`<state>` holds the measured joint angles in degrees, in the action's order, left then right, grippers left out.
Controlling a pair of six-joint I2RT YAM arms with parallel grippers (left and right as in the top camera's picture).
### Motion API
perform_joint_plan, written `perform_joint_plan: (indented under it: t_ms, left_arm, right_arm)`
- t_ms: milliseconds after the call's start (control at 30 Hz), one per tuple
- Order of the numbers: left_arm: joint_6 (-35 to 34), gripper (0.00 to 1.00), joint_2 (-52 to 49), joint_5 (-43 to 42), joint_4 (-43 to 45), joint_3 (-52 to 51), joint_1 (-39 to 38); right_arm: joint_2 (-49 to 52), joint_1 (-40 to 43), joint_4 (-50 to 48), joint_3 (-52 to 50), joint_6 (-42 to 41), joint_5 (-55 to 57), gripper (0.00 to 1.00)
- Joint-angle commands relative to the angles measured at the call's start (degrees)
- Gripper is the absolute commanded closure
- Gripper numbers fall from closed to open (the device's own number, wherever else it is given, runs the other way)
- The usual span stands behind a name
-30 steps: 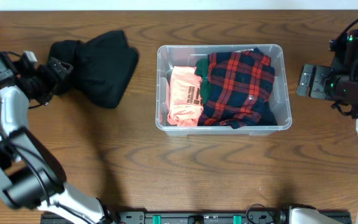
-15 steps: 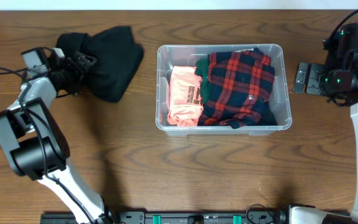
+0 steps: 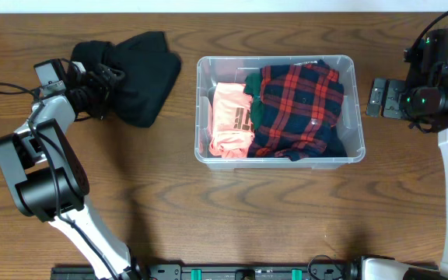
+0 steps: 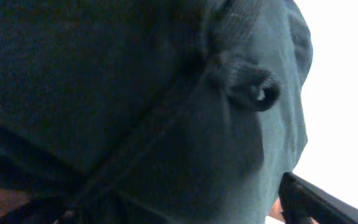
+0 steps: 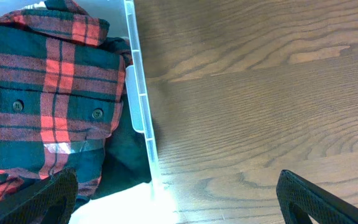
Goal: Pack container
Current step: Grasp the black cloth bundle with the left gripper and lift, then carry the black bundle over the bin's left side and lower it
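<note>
Left end effector [image 3: 103, 78] is buried in the black garment [image 3: 134, 82], left of the container [image 3: 354, 109]. Jaws hidden, can't tell if clamped. Lift until the hem clears the rim, then drop it on the plaid shirt [image 3: 298, 105]. Right end effector [image 3: 379, 97] is open, right of container.

Clear container [image 5: 139, 93] wall runs 12 to 6 o'clock, left of centre. Plaid shirt [image 5: 48, 93] inside at 9 o'clock, two buttons showing. Dark cloth [image 5: 126, 158] beneath it, against wall. Wooden tabletop [image 5: 260, 93] at 3 o'clock. Dark fingers of end effector [image 5: 179, 202] at 7 and 5 o'clock, wide apart.
</note>
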<state>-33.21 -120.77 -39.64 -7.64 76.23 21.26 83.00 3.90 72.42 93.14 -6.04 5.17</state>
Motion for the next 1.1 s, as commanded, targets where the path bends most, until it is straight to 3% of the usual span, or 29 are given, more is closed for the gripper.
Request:
perform_joint_plan:
  t_ms: [0,67,133,200,267,433,633,900,1067]
  left_arm:
    - [-0.5,0.22,-2.1,1.7,-1.0,-0.3,-0.4]
    - [-0.5,0.42,-2.1,1.9,-0.6,-0.3,-0.4]
    - [0.1,0.73,-2.0,2.8,-0.4,-0.3,-0.4]
    - [0.3,0.88,-1.9,3.2,-0.1,-0.3,-0.4]
    - [0.3,0.94,-1.1,3.0,0.1,-0.3,-0.4]
    - [2.4,0.94,4.7,-1.1,0.0,-0.3,-0.5]
    - [4.7,0.94,20.8,-9.6,-2.0,-0.3,-1.6]
    - [13.5,0.94,42.1,-10.9,-14.1,-0.3,-9.4]
    - [19.7,0.94,51.0,-11.0,-27.8,-0.3,-17.9]
  right_arm:
    - [0.1,0.2,0.1,-0.4,0.2,0.6,0.01]
    - [0.1,0.2,0.2,-0.4,0.2,0.6,0.01]
    - [0.1,0.2,0.3,-0.4,0.2,0.6,0.01]
    - [0.1,0.2,0.4,-0.4,0.2,0.6,0.01]
    - [0.1,0.2,0.5,-0.4,0.2,0.6,0.01]
    - [0.1,0.2,0.5,-0.4,0.2,0.6,0.01]
    - [0.1,0.2,0.5,-0.4,0.1,0.6,0.01]
    - [0.1,0.2,0.5,-0.4,0.1,0.6,0.01]
    - [0.1,0.2,0.5,-0.4,0.1,0.6,0.01]
